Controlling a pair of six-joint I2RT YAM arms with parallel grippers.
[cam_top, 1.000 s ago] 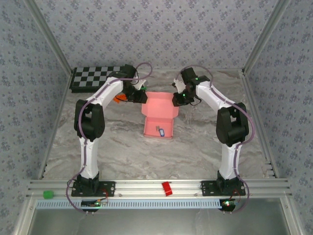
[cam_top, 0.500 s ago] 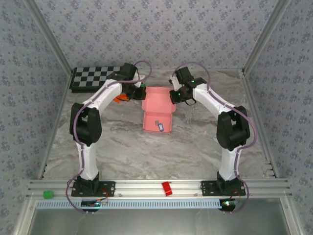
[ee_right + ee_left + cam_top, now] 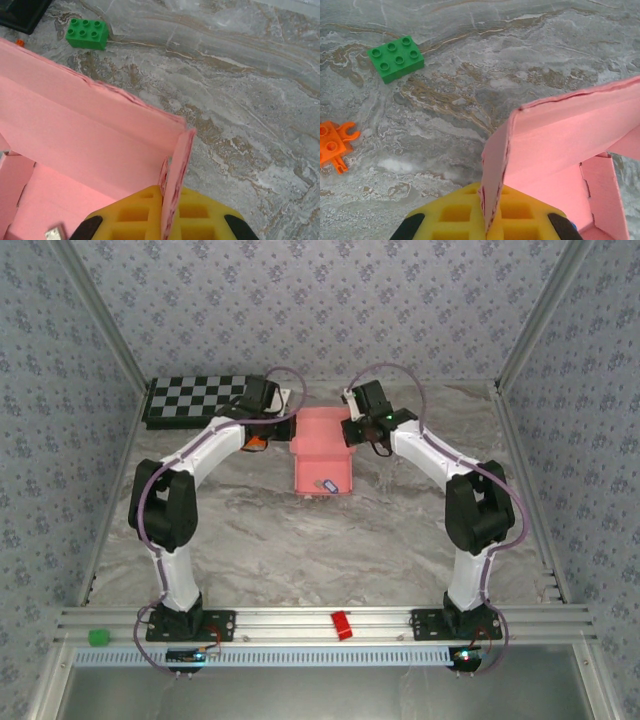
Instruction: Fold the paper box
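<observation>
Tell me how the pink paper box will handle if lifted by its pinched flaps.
Probably floppy: the paper box is thin card, and the flap between the fingers bends at its crease. Likely light, since a pinch on thin edges holds a wall up. It may sag or unfold; the small item inside could slide.

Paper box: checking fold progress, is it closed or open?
Open: the paper box shows its interior; left fingers and right fingers pinch raised flaps.
</observation>
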